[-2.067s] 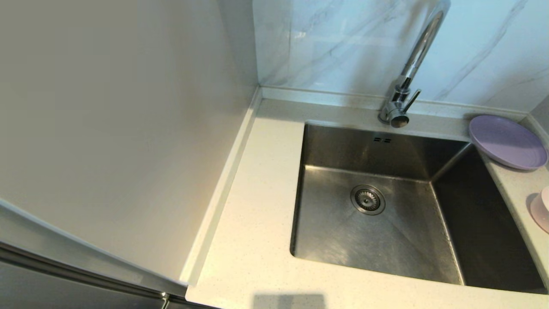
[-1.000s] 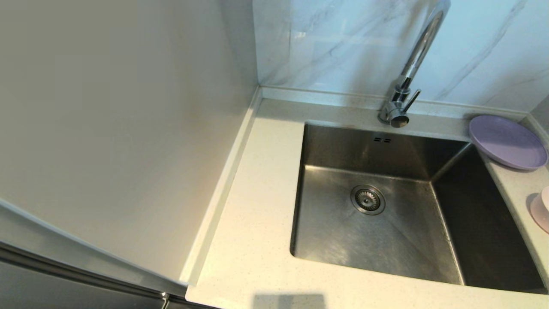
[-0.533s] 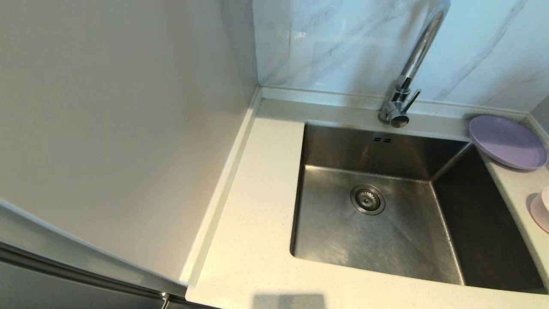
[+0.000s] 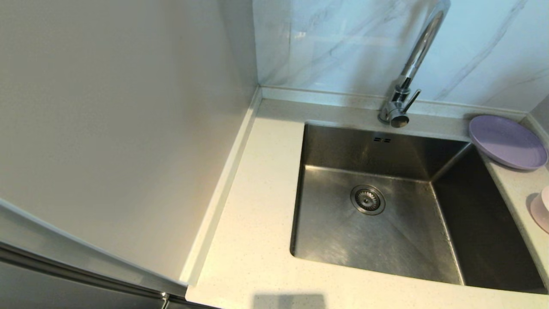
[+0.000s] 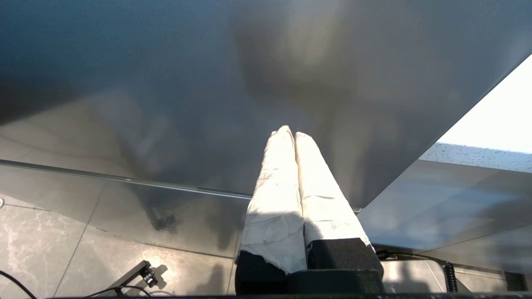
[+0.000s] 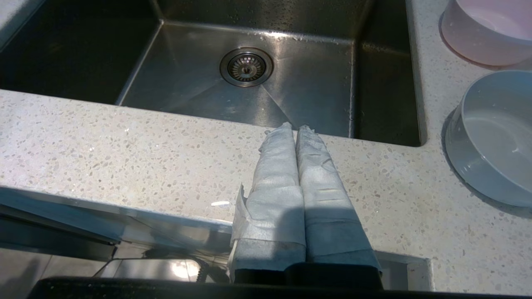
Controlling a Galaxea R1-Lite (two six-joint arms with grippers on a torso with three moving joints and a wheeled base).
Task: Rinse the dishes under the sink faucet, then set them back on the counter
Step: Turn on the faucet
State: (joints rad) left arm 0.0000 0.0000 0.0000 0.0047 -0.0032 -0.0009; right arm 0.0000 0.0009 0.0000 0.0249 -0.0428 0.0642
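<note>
1. Off-white speckled stone-like counter (image 6: 124, 153) fills the near ground, and the right gripper (image 6: 296, 128) hangs just over its front edge, white-wrapped fingers pressed together, holding nothing.
2. Left gripper (image 5: 290, 132) is down low in front of a dark glossy panel (image 5: 208, 83), fingers closed together and empty, well away from the action.
3. Next out, the square brushed steel sink (image 4: 377, 231) with its round strainer drain (image 4: 367, 199); no water running that I can see.
4. On the counter strip to the sink's right: a grey round bowl (image 6: 494, 137) nearest, then the pale pink bowl-like dish (image 6: 486, 31) beyond it.
5. Farthest back sit the wide lavender plate (image 4: 507, 141) in the right rear corner and the tall chrome gooseneck faucet (image 4: 405, 86).
6. My call: all dishes lie forward and right of the right gripper, so that arm is plainly nearer.
7. No readable writing anywhere.
</note>
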